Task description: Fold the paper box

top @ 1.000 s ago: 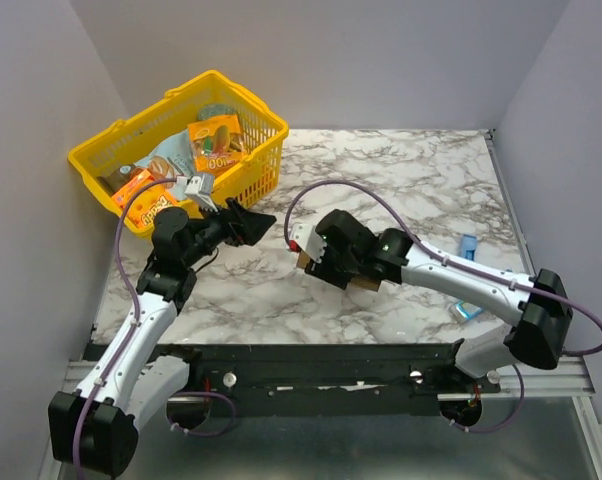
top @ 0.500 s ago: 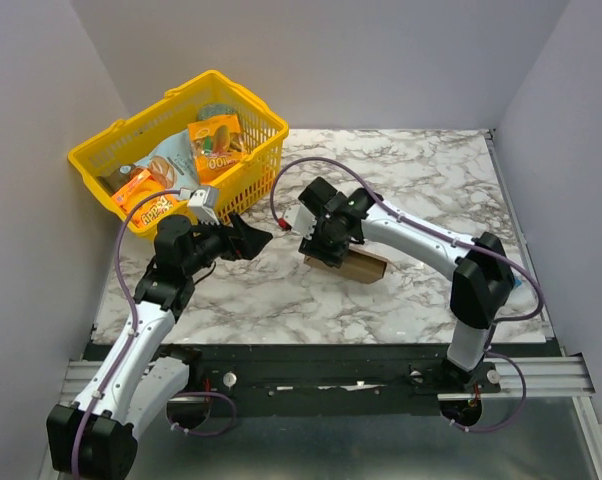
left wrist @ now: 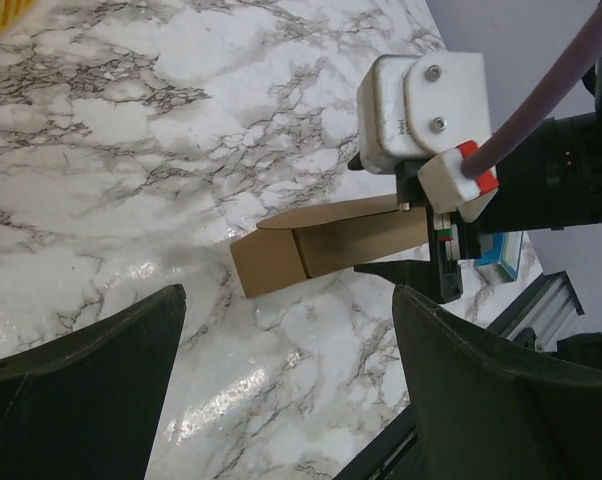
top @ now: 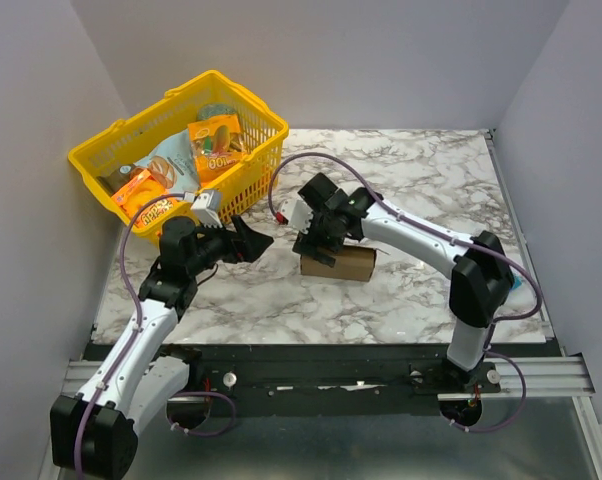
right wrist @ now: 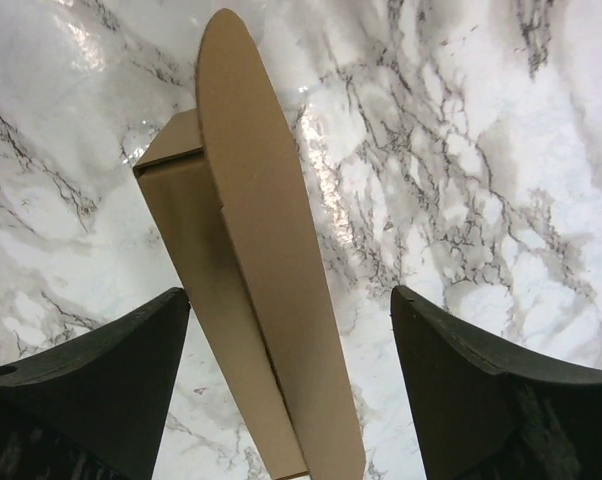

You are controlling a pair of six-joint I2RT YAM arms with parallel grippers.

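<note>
We see the paper box (top: 343,264) lying on its side on the marble table (top: 431,180), near the middle and a little toward the near edge. From above, its long axis runs left to right, roughly along that edge. One end points toward the left arm, the other toward the right side of the table. In the right wrist view the paper box (right wrist: 243,300) runs lengthwise between the fingers and tapers away toward the top of the picture.

It is plain brown cardboard with no print, a long slim rectangular body. One long panel with a rounded tip stands off the top like an unclosed lid. In the left wrist view the paper box (left wrist: 311,248) shows a lighter squarish face at the near end and a darker long side behind it.

The right gripper (top: 316,250) hangs over the box's left end. Its fingers are spread wide, with bare marble showing on either side of the cardboard, so it grips nothing. The left gripper (top: 261,240) sits just left of the box, pointed at it, its fingers wide apart and nothing between them. A yellow basket (top: 251,175) of snack packs stands at the far left.
</note>
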